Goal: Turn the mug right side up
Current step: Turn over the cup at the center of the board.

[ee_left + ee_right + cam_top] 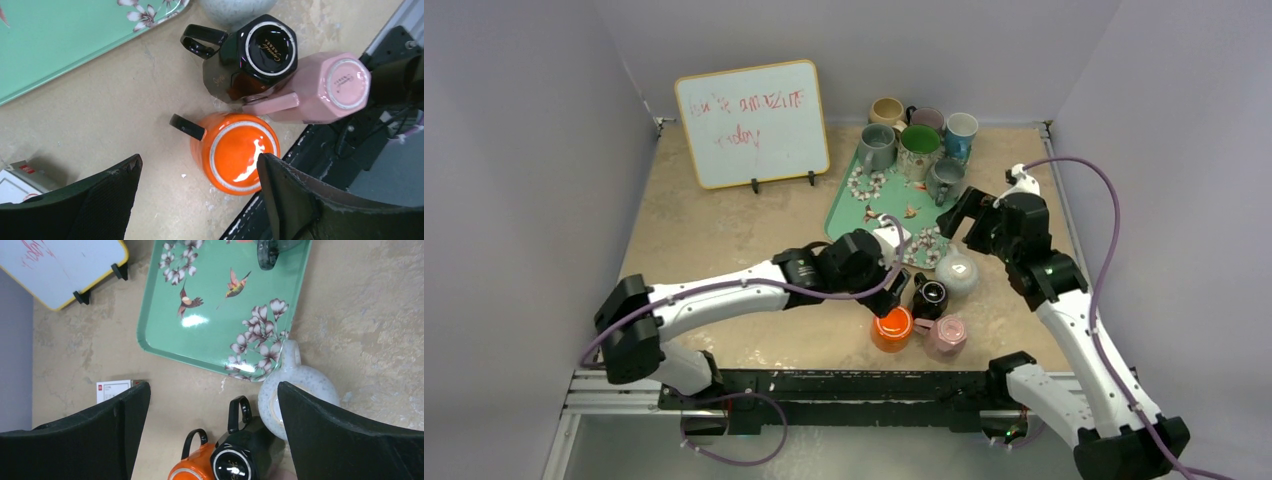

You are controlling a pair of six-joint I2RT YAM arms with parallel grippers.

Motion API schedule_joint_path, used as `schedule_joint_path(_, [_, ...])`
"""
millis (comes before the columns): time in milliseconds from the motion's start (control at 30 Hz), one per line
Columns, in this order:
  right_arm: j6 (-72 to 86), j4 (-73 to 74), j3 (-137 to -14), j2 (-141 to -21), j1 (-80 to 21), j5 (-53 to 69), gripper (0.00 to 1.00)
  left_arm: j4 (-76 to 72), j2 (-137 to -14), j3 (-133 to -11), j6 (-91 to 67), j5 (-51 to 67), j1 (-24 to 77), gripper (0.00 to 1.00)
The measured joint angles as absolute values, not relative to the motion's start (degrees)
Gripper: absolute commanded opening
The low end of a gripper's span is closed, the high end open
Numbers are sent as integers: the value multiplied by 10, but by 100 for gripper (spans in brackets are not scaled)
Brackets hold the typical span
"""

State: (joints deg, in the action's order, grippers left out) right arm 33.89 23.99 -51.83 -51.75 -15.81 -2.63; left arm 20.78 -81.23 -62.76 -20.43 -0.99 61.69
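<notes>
Black fingers [295,200] of the left gripper [199,162] fill the bottom of the left wrist view, spread wide and holding nothing. They straddle the orange mug [235,152], which sits upside down with its glossy base facing up. The finger on the right of that view overlaps the mug's side, but I cannot tell whether it touches.

Judging by that straddle, this is the mug to turn. It looks like glazed ceramic: stiff, fairly heavy for its size, slick under the pads and liable to chip if dropped. A grip across the round body, low on the wall, seems safest. Its black handle [187,126] (small and off to one side) would give a weaker, twisting hold.

The mug stands close to the near edge of the table [724,230], so a slip could send it off. A black hexagonal mug [260,50] and a pink mug [325,85], both also inverted, crowd it, and the pink one's handle reaches almost to its rim, leaving little room for a finger there.

Farther out, the right gripper [212,390] hangs fully open and empty above a speckled mug [295,390] beside the floral green tray [210,315]. Upright mugs [919,145] fill the tray's far end, next to a whiteboard [752,122]
</notes>
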Motion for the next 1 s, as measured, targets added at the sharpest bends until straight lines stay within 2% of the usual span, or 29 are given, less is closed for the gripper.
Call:
schedule_joint_path(233, [338, 237, -516, -488, -158, -34, 99, 214, -914, -675, -216, -83, 669, 88])
schedule_joint_path(600, [334, 228, -500, -486, -158, -32, 99, 200, -957, -683, -215, -103, 707, 91])
schedule_joint_path(833, [329, 221, -492, -482, -158, -33, 99, 217, -976, -696, -218, -127, 726, 81])
schedule_joint_path(1000, [328, 219, -492, -481, -158, -33, 99, 272, -964, -699, -229, -175, 729, 79])
